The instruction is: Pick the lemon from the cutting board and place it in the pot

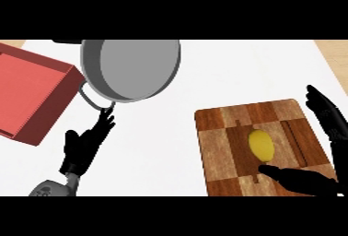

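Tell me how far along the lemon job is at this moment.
Done: nothing is placed; the lemon lies on the cutting board, and the grey pot shows no lemon inside. In hand: the right hand is open around the lemon, thumb by its near end, fingers at the board's right edge. The left hand rests open below the pot's handle. Left: grasp, lift, carry to the pot, release.

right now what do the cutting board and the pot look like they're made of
Cutting board: looks like wood, from its brown grain and patchwork of lighter and darker blocks; its finish is hard to judge.
Pot: probably metal, with a uniform grey, a dull inside, a thin rim and a wire-like loop handle.
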You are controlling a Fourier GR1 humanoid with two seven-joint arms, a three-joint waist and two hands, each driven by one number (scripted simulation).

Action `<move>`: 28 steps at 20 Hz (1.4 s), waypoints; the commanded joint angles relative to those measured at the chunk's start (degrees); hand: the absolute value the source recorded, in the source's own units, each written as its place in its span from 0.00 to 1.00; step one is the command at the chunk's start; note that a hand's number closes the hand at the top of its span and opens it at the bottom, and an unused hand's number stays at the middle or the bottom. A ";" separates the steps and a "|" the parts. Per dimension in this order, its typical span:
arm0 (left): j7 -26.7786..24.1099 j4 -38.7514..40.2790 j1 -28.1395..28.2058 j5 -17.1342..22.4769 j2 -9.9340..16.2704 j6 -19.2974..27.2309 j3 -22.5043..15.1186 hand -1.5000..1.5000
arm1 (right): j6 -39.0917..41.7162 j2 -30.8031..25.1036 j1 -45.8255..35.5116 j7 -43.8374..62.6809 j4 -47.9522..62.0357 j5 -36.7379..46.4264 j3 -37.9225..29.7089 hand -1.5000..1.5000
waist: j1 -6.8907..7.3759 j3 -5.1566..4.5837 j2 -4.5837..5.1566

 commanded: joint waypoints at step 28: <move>2.97 2.02 -1.73 -7.01 -6.89 -5.29 6.95 0.50 | 27.79 9.17 0.25 -10.84 27.38 -7.22 -8.55 0.00 | 0.72 0.08 0.32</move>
